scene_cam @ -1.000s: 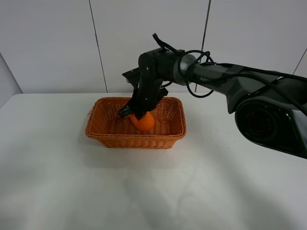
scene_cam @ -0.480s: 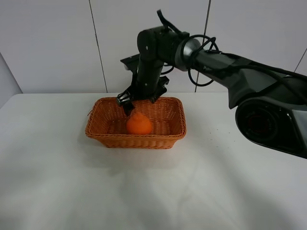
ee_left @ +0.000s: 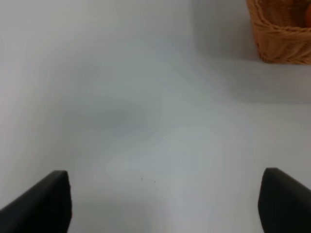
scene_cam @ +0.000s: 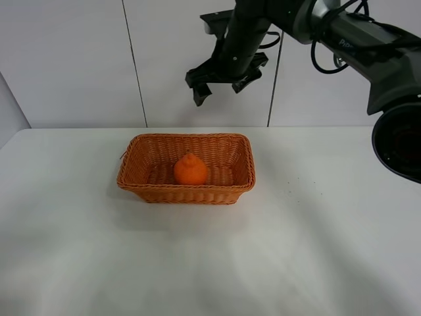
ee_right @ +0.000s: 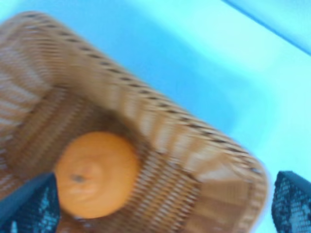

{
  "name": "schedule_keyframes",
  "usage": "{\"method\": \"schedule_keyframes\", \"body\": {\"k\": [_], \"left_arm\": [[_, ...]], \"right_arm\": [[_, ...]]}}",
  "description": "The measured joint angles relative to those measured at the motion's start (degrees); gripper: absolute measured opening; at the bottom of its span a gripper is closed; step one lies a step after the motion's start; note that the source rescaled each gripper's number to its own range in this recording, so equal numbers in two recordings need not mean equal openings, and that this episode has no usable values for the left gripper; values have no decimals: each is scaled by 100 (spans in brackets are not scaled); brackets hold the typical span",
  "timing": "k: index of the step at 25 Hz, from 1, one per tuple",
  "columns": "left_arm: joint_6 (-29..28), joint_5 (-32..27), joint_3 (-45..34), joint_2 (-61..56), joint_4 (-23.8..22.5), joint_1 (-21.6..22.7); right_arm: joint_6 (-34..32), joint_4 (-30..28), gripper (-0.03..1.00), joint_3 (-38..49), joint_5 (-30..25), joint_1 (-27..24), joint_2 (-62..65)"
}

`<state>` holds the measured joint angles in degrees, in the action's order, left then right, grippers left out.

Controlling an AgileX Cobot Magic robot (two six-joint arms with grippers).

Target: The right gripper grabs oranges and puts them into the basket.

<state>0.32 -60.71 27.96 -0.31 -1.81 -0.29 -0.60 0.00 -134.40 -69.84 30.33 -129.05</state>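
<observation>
The orange (scene_cam: 191, 170) sits upright inside the wicker basket (scene_cam: 135, 179), near its middle, knob up. It also shows in the right wrist view (ee_right: 96, 173), lying on the basket's floor (ee_right: 204, 145). My right gripper (scene_cam: 218, 87) is open and empty, raised high above the basket's far rim in front of the wall. Its fingertips (ee_right: 29, 206) show at the edges of the right wrist view. My left gripper (ee_left: 164, 201) is open and empty over bare table; a corner of the basket (ee_left: 284, 29) shows in its view.
The white table (scene_cam: 210, 263) spreads around the basket. A white panelled wall (scene_cam: 72, 59) stands behind it. The right arm's large base (scene_cam: 401, 141) is at the right edge.
My right gripper let go of the orange in the basket, opened, and rose up and to the right, well above the basket. The orange now rests on the basket floor.
</observation>
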Motion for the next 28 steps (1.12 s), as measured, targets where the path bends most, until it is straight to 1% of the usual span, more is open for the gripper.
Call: {"method": "schedule_keyframes", "body": {"k": [4, 10, 15, 18, 22, 28], "left_arm": [[0, 0, 0, 0, 0, 0], [0, 0, 0, 0, 0, 0], [0, 0, 0, 0, 0, 0], [0, 0, 0, 0, 0, 0], [0, 0, 0, 0, 0, 0], [0, 0, 0, 0, 0, 0]], "right_arm": [[12, -31, 96, 0, 0, -628, -37], [24, -68, 96, 0, 0, -1808, -45], [60, -79, 96, 0, 0, -2554, -45], [60, -90, 96, 0, 0, -2726, -45], [60, -65, 96, 93, 0, -2708, 0], [60, -48, 96, 944, 0, -2661, 716]]}}
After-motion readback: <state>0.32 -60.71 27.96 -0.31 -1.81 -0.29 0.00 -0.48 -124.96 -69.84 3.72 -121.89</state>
